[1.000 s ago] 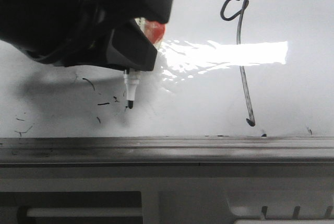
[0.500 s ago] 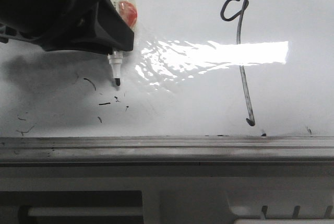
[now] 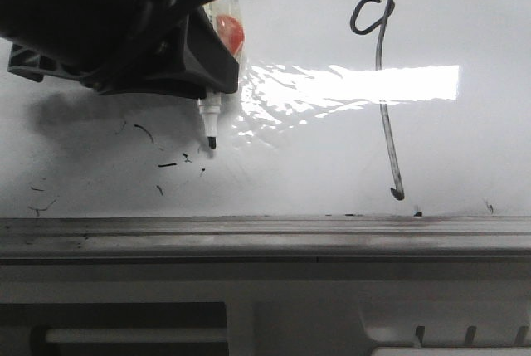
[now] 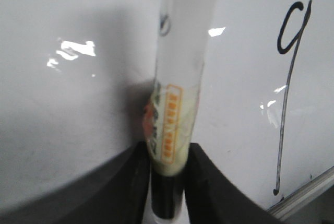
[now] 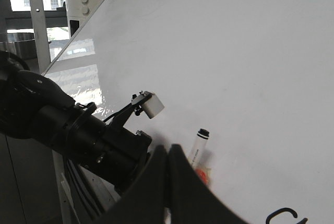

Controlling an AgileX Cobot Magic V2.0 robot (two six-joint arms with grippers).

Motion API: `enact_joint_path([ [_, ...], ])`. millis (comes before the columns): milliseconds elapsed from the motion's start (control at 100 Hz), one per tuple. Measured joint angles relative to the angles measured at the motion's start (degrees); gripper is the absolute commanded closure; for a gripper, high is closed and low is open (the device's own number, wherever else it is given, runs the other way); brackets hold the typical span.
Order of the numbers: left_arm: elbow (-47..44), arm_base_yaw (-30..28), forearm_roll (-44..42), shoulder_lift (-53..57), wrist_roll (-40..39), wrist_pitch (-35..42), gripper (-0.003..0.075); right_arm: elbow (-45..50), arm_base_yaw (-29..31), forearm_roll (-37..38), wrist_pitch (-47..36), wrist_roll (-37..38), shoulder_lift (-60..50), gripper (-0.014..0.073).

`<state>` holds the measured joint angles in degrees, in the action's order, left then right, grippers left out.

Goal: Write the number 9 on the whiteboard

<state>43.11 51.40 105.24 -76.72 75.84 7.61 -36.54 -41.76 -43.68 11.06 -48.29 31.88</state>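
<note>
My left gripper [image 3: 211, 90] clamps the marker [image 3: 211, 128], tip down at frame left; number 9 [image 3: 380, 99] sits well right, tail running vertical.

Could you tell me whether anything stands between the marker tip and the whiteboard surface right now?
Nothing visible does: the marker, clamped in the left gripper, points at bare whiteboard left of the number 9.

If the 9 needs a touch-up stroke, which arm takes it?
Left, probably. The left gripper already clamps the marker at the whiteboard, beside the number 9. The right gripper looks shut and empty.
</note>
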Motion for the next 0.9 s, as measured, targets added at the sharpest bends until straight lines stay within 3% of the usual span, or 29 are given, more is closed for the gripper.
enact_joint_path([
  [220, 0.13, 0.11, 0.00, 0.00, -0.24, -0.33, 0.0407, 0.00, 0.00, 0.00, 0.00, 0.00, 0.00, 0.0667],
  [410, 0.38, 0.11, 0.00, 0.00, -0.43, -2.55, 0.0123, 0.00, 0.00, 0.00, 0.00, 0.00, 0.00, 0.0667],
  [480, 0.38, 0.44, 0.00, 0.44, -0.43, -2.84, 0.0076, 0.00, 0.00, 0.00, 0.00, 0.00, 0.00, 0.0667],
  [710, -1.48, 3.18, 0.10, 8.38, 1.99, 8.21, 0.0099, 0.10, 0.00, 2.36, 2.59, 0.00, -2.00, 0.0666],
  [800, -3.60, 5.73, 0.10, 14.84, 2.71, 12.52, 0.0185, 0.10, 0.53, 4.81, 6.33, 0.00, -3.97, 0.0666],
  [900, -5.95, 9.18, 0.10, 22.75, 3.85, 16.07, 0.0353, 1.12, 2.15, 6.50, 8.42, 0.00, -6.60, 0.0666],
])
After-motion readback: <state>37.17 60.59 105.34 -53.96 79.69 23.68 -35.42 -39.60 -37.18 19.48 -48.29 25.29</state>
